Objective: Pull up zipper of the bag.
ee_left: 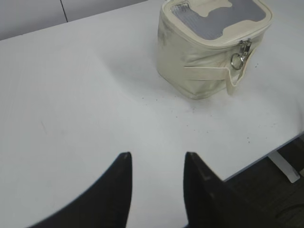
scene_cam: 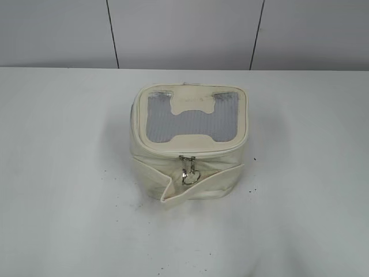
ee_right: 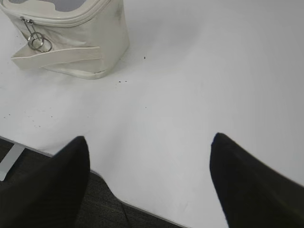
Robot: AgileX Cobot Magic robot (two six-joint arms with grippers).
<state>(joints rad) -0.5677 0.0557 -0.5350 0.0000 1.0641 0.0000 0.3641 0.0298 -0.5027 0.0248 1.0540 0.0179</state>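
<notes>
The cream bag (scene_cam: 187, 147) stands upright mid-table, its lid with the grey ribbed window and bone-shaped patch facing up. The zipper (scene_cam: 190, 151) runs round the lid rim; its silver ring pulls (scene_cam: 188, 172) hang at the front face above the cream strap (scene_cam: 199, 183). The bag also shows in the left wrist view (ee_left: 204, 57) at top right and in the right wrist view (ee_right: 76, 42) at top left. My left gripper (ee_left: 156, 159) is open and empty, over bare table well short of the bag. My right gripper (ee_right: 149, 142) is open wide and empty near the table's front edge.
The white table (scene_cam: 69, 173) carries small dark specks around the bag. Its front edge (ee_right: 142, 209) shows in both wrist views, with dark floor and a table leg (ee_left: 285, 166) below. A panelled grey wall (scene_cam: 184, 29) stands behind the table.
</notes>
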